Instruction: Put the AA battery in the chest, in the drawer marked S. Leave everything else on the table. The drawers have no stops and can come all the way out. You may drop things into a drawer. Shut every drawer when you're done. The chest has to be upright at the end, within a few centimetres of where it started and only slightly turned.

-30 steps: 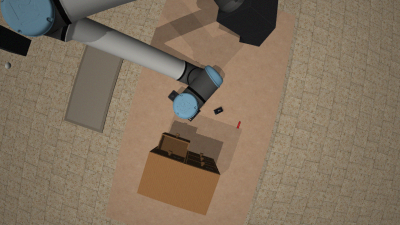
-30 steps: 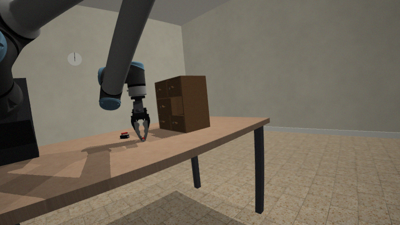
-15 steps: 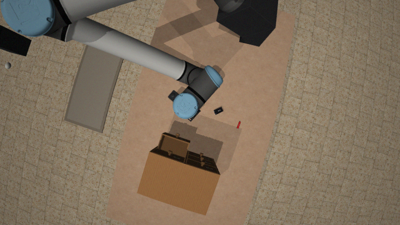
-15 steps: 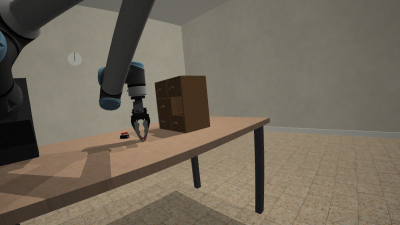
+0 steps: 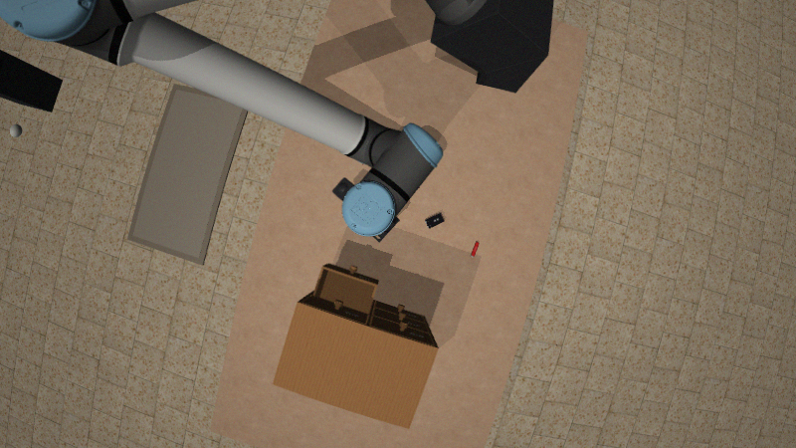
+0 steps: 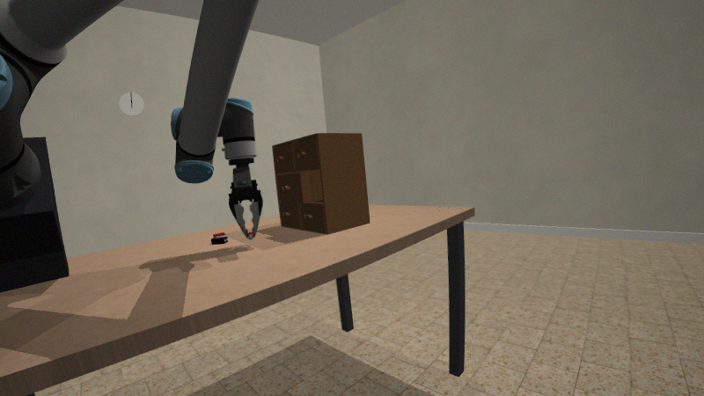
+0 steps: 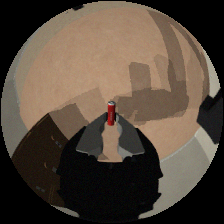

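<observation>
The AA battery, red with a silver end, is between the fingertips of my gripper. The gripper is shut on it, pointing down, low over the table in front of the chest; whether the battery touches the table I cannot tell. In the top view the wrist hides both. The brown chest stands upright. One drawer, at middle height in the column nearer the exterior camera, is pulled out and looks empty. The other drawers look shut. The drawer letters are unreadable.
A small black object and a red stick-like object lie on the table, to the right of the gripper in the top view. Knobs stick out from the chest front. The dark robot base stands at the far end.
</observation>
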